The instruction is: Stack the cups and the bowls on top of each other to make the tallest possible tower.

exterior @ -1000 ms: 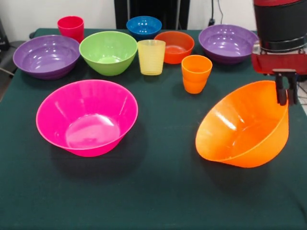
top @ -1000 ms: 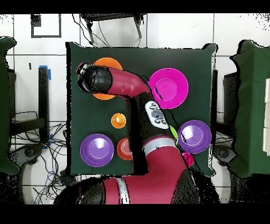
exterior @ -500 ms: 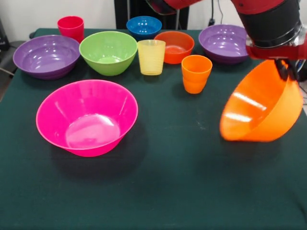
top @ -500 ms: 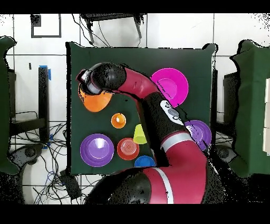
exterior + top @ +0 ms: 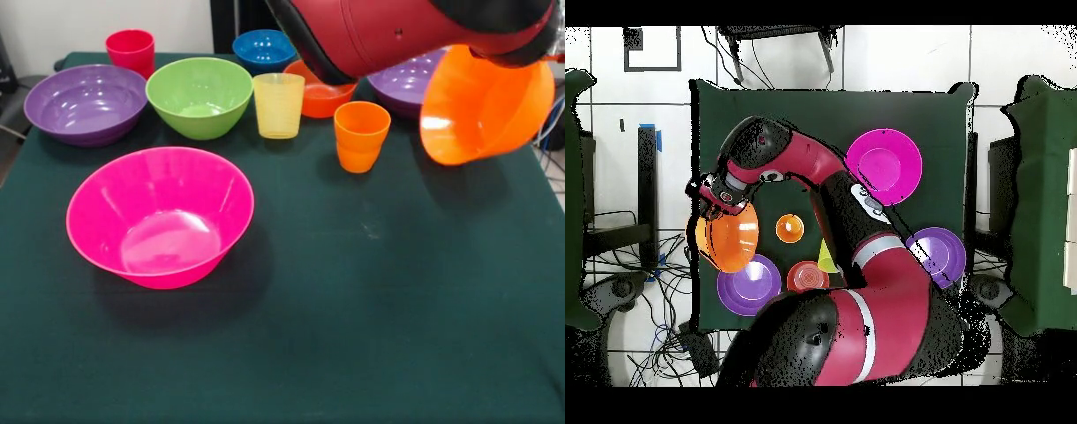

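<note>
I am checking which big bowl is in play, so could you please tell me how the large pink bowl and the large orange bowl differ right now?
The pink bowl rests upright on the green table, while the orange bowl hangs above it from the arm. The pink bowl opens upward; the orange bowl is tipped steeply, opening sideways. The pink bowl sits near the table's middle; the orange bowl is by its edge, near a purple bowl. Both are glossy, round and similarly large.
</note>
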Motion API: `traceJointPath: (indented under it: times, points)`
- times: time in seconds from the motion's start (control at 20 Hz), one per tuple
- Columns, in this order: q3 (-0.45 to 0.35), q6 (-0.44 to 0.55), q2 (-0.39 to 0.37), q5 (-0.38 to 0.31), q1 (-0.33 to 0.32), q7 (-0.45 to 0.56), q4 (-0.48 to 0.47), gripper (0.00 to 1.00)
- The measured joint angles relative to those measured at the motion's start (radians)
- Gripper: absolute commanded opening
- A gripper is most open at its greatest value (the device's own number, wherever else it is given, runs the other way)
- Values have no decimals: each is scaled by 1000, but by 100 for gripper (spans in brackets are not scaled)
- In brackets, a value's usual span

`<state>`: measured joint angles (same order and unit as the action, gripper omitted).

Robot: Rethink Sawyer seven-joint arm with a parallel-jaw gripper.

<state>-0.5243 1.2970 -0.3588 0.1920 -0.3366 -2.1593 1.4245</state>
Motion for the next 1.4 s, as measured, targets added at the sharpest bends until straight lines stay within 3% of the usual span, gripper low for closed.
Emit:
traceJointPath:
  times: [0.2, 0.55, 0.95, 1.4]
  points:
    - [-4, 127, 42, -2, -12, 0, -42, 0]
    - [-25, 193, 81, -15, -67, 0, -56, 0]
    - [-127, 246, 45, -10, -164, 0, -34, 0]
    - [-270, 375, -4, 56, -182, 0, -46, 0]
